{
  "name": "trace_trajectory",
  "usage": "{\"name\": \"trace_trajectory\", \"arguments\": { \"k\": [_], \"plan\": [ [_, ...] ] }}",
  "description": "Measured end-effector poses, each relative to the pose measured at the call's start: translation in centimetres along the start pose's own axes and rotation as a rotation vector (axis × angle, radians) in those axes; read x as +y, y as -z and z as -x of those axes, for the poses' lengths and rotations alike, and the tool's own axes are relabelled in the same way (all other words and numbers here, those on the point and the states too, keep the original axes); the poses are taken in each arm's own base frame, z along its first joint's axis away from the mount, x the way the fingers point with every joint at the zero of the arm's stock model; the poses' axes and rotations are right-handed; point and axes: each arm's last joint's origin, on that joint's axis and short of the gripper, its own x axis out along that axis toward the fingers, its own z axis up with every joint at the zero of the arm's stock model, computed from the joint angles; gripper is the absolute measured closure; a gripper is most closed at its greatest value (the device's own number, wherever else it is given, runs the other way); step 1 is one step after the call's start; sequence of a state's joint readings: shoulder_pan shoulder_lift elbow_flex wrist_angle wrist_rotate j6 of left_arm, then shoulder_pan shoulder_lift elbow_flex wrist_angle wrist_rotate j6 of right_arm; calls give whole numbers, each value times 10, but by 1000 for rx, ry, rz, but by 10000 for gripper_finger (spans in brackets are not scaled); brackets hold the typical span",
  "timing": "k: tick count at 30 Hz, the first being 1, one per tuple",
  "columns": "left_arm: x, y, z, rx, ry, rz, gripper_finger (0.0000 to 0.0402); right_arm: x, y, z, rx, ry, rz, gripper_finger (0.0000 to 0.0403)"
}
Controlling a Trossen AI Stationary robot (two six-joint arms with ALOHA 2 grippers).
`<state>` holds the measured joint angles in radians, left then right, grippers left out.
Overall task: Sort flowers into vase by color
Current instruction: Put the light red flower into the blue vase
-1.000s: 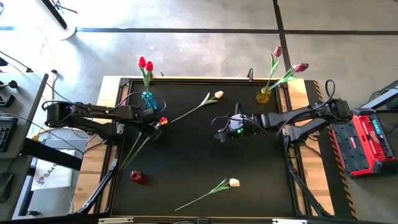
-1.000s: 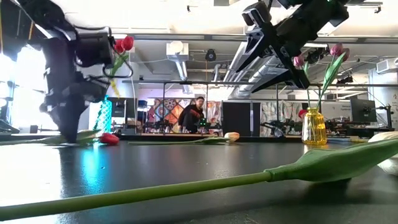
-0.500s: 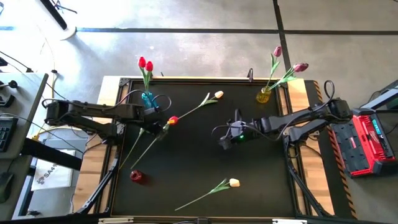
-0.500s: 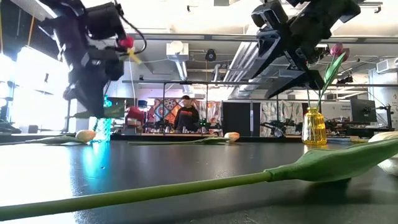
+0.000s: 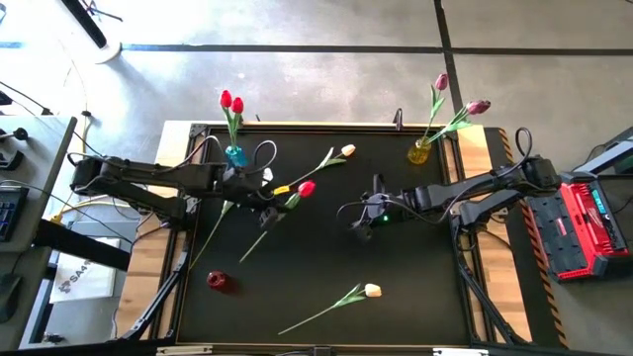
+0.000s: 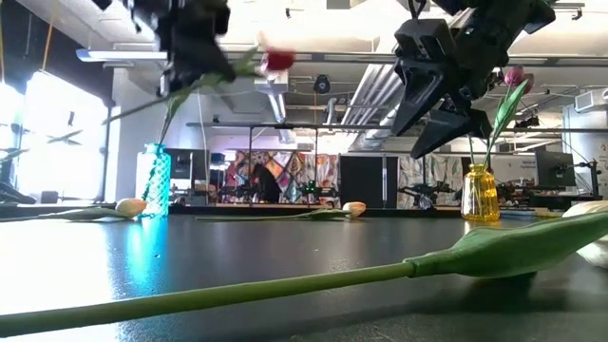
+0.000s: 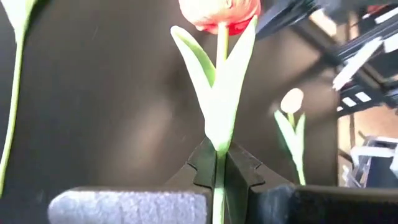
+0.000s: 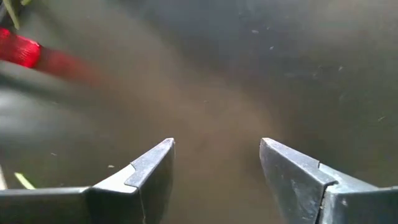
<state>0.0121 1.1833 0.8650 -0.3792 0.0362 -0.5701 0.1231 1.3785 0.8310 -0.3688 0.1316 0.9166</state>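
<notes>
one red tulip (image 5: 305,188) is pinched high on its stem in the left gripper (image 7: 217,163), with the head well past the fingertips. the stem is thin and long, so it could twist or slip out on the way to the blue vase (image 5: 235,155) just behind the fingers. the left wrist view shows that tight pinch; the high view does not. the right gripper (image 8: 216,163) hangs nearby, fingers spread wide, holding nothing.
</notes>
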Motion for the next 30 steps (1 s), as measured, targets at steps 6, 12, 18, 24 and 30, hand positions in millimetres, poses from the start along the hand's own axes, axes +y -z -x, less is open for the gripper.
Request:
{"name": "trace_trajectory", "arguments": {
  "k": [6, 12, 18, 24, 30],
  "plan": [
    [-7, -17, 14, -137, 13, -79, 400, -4, -5, -1, -21, 21, 42, 179],
    [-4, -27, 42, -324, -69, -120, 400, -7, -9, -1, -12, 12, -11, 179],
    [2, -32, 82, -545, -264, -178, 400, -10, -13, -2, -15, 14, -16, 179],
    [19, -24, 118, -800, -458, -168, 401, -14, -19, -2, -32, 18, -8, 179],
    [40, -2, 138, -1006, -537, -178, 401, -17, -22, -3, -38, 25, -14, 179]
  ]
}}
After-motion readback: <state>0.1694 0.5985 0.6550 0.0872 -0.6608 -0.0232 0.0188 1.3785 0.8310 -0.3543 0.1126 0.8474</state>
